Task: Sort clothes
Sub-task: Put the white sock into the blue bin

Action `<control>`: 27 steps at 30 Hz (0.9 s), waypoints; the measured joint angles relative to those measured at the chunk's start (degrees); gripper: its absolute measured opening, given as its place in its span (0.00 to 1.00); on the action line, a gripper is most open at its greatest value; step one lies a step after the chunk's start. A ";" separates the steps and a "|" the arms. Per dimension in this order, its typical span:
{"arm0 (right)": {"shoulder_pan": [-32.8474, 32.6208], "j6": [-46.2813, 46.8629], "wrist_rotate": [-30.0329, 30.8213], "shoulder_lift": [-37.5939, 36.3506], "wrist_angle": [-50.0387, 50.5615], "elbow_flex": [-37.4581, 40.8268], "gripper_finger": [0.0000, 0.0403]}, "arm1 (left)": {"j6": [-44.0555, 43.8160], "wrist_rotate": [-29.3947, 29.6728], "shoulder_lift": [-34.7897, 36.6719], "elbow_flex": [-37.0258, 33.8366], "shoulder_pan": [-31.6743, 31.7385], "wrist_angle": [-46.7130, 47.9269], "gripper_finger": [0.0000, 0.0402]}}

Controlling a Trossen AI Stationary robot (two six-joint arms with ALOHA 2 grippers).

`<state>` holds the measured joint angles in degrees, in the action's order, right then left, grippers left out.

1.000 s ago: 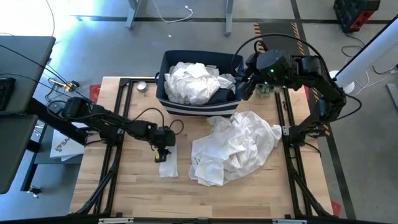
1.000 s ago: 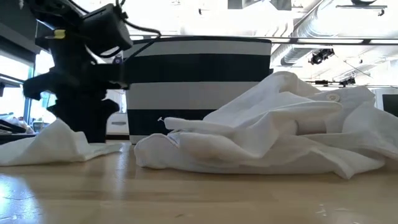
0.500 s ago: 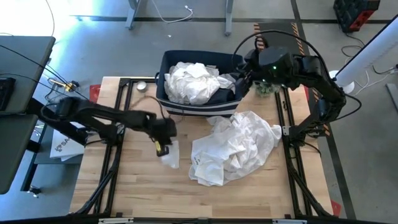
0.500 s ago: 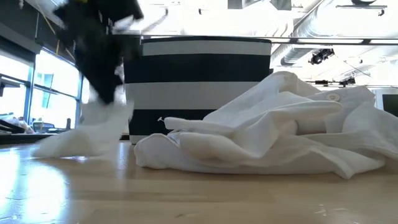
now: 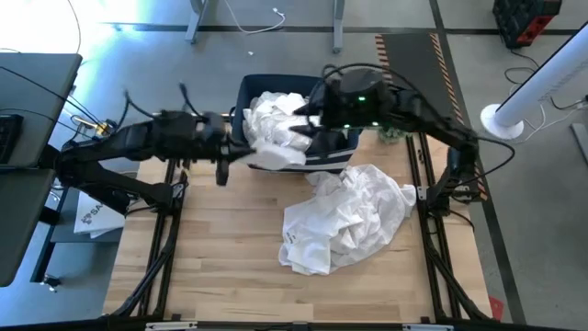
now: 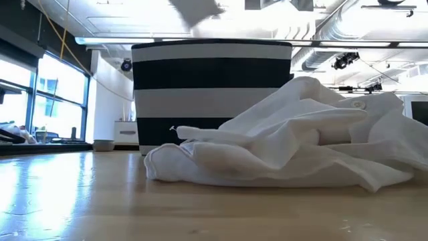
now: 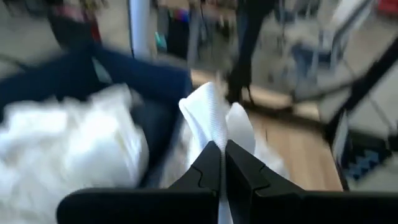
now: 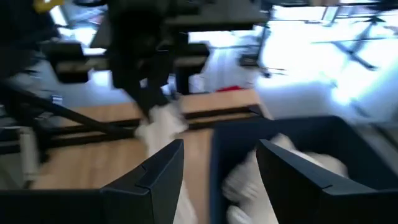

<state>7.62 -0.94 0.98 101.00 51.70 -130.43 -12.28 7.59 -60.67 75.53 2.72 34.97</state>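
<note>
The wooden table (image 5: 211,276) has bare boards along its left and near edges. A navy striped bin (image 5: 276,158) sits at the far edge, white clothes (image 5: 280,118) heaped inside. One large white garment (image 5: 344,216) sprawls right of centre. The left gripper (image 5: 241,153) is clenched on one small white cloth (image 7: 208,121) at the bin's left rim. The right gripper (image 8: 217,171), jaws apart and empty, hovers over the bin.
</note>
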 joint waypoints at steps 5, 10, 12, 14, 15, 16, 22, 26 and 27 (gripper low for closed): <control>0.28 1.27 -9.20 4.80 -7.78 0.00 0.49 | 2.66 1.79 -0.23 3.76 0.00 -7.15 0.00; 0.28 4.93 -18.03 7.95 -12.58 0.02 0.49 | 4.93 3.85 -0.39 4.43 0.00 -9.67 0.00; 0.26 7.00 -19.07 8.70 -12.67 0.02 0.46 | 4.93 4.81 -0.45 4.41 0.00 -9.91 0.00; 0.28 9.10 -18.94 9.41 -12.11 0.02 0.38 | 4.96 5.28 -0.33 4.43 0.00 -11.39 0.00; 0.28 10.06 -18.40 9.54 -11.93 0.02 0.32 | 5.06 5.59 -0.25 4.45 0.00 -11.52 0.00; 0.28 10.47 -17.86 9.58 -11.85 0.04 0.24 | 5.45 5.90 -0.21 4.45 0.00 -11.41 0.01; 2.06 12.05 -9.05 7.84 -12.08 0.04 0.03 | 8.89 1.98 0.19 4.45 0.00 -10.77 0.16; 5.72 11.15 -0.30 4.98 -9.59 -0.01 0.01 | 6.42 4.29 1.42 4.45 -0.03 -5.71 0.23; 6.91 10.97 1.41 4.37 -8.20 -0.08 0.02 | 5.36 5.77 1.65 4.45 -0.01 -3.89 0.24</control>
<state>14.53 10.03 2.40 105.36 43.50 -130.51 -6.92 13.36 -59.02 79.99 2.71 31.08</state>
